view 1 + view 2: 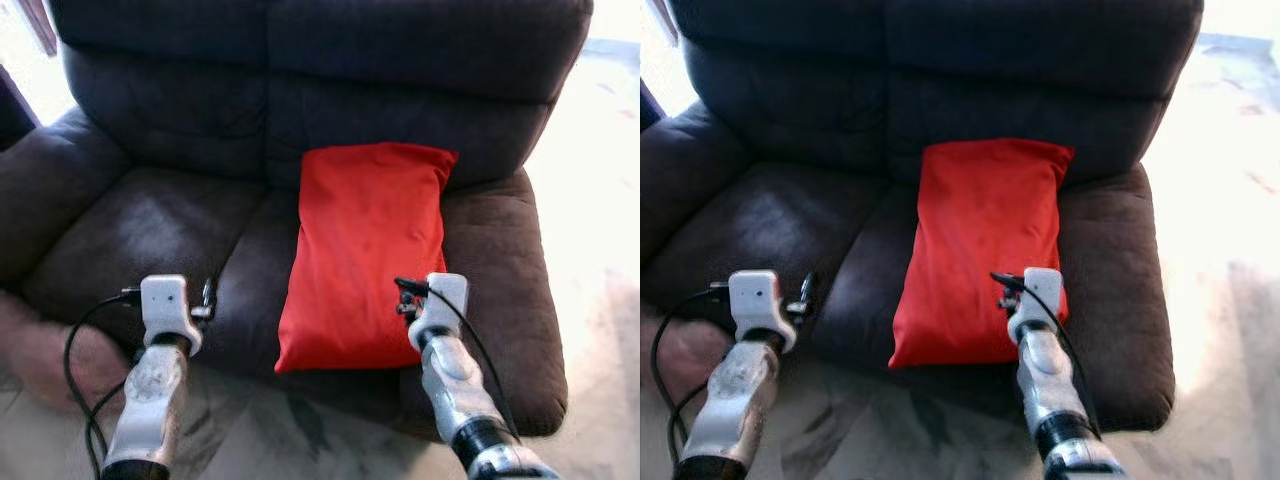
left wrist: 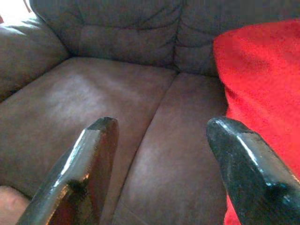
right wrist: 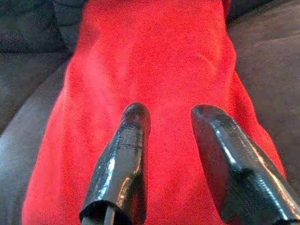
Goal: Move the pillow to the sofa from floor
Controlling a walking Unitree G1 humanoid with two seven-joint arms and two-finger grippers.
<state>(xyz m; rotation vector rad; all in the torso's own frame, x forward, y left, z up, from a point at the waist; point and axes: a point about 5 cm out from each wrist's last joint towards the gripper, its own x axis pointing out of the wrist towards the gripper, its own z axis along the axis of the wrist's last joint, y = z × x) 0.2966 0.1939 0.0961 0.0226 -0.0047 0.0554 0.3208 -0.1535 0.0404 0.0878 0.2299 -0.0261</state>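
The red pillow (image 1: 365,250) lies on the right seat cushion of the dark brown sofa (image 1: 160,225), its far end leaning on the backrest. My right gripper (image 3: 171,112) hovers just over the pillow's near end, open, with nothing between its fingers (image 3: 133,122). In the head view it is at the pillow's front right corner (image 1: 405,295). My left gripper (image 2: 161,124) is open too, held over the front of the left seat cushion, with the pillow (image 2: 262,93) to its right.
The sofa's padded armrest flanks the seat on the left. Pale marbled floor (image 1: 600,200) lies to the right and in front of the sofa. A pinkish object (image 1: 40,360) sits at the sofa's lower left front.
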